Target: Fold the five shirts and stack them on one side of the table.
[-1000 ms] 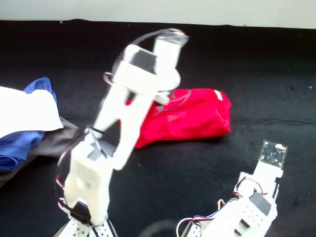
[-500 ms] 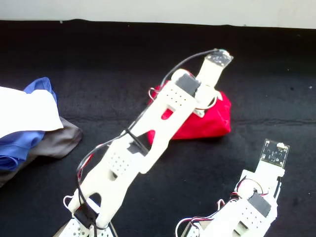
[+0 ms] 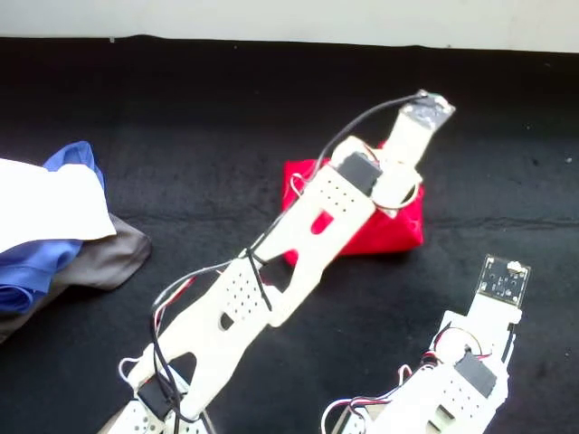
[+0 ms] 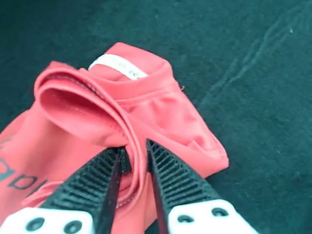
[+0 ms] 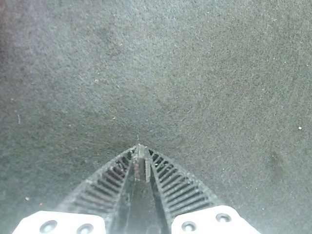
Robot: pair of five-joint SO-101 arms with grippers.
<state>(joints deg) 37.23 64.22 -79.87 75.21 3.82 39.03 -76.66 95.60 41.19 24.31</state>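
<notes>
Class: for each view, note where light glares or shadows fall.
High view: the white shirt and left arm glare bright against the black table. Left wrist view: folds of the red shirt hold shade. Right wrist view: even light, no distinct shadow.

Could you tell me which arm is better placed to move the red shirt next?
Left: the left gripper pinches a fold of the red shirt; the right gripper sits shut over the table, away from it.
</notes>
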